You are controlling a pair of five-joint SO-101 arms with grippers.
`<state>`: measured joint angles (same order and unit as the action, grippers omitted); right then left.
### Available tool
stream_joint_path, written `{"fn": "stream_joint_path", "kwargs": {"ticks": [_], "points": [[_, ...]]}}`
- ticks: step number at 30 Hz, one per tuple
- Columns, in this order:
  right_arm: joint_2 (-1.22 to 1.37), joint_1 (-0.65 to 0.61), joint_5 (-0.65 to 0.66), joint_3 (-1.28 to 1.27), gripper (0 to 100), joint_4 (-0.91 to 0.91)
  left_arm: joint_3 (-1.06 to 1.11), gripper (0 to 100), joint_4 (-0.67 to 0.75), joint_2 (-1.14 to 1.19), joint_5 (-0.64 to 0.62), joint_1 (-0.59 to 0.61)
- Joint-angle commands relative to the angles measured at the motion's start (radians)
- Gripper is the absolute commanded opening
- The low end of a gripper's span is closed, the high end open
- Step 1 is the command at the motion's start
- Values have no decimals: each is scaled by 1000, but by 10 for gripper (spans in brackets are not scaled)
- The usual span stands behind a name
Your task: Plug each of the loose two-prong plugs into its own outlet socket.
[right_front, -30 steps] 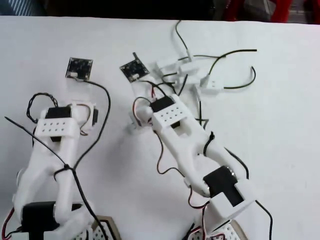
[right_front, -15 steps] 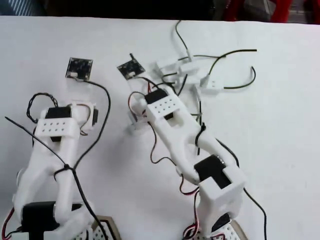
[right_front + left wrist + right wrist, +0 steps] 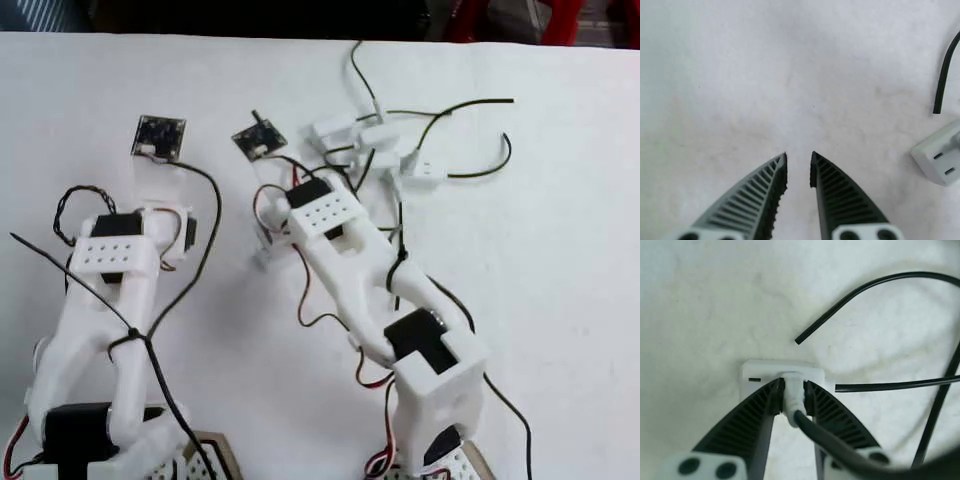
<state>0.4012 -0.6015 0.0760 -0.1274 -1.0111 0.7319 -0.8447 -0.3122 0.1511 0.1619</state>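
My right gripper (image 3: 792,390) is shut on a white two-prong plug (image 3: 792,399) with a black cord. The plug's front end meets a white outlet socket (image 3: 760,374) lying on the table, and one empty slot shows beside it. In the high view the right arm (image 3: 322,215) covers that spot. My left gripper (image 3: 798,162) hangs just over bare table, open by a narrow gap with nothing between its fingers. The same white socket (image 3: 940,160) with two empty slots lies off to its side. Several more white plugs and sockets (image 3: 365,140) with black cords lie behind the right arm.
Loose black cords (image 3: 470,105) curl across the table at the back right. A cut cord end (image 3: 799,340) lies just past the socket. The left arm (image 3: 115,255) stands at the near left. The white table (image 3: 560,250) is bare on the right.
The right arm has swung a little to the left, its elbow shifting left and away from the front edge. The left arm has stayed still.
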Motion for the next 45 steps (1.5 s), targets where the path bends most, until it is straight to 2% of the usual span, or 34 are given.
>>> {"fn": "stream_joint_path", "kwargs": {"ticks": [1, 13, 21, 25, 28, 33, 40, 45], "points": [[56, -42, 0, -5, 18, -30, -8, 98, 23, -53, -9, 24], [53, -41, 2, -5, 18, -31, -8, 98, 25, -53, -12, 38], [-239, 74, 2, 2, 26, -64, -8, 98, 25, -53, -12, 35], [-387, 113, -6, -5, 138, -131, -8, 101, 25, -53, -11, 33], [-481, 107, -6, -5, 204, -200, 2, 152, 25, -51, -14, 33], [-575, 91, -6, -11, 208, -245, 29, 241, 51, -56, -14, 31], [-585, 82, -3, -103, 208, -245, 51, 241, 74, -56, -11, 30], [-575, 82, -2, -135, 208, -242, 63, 242, 77, -53, -6, -16]]}}
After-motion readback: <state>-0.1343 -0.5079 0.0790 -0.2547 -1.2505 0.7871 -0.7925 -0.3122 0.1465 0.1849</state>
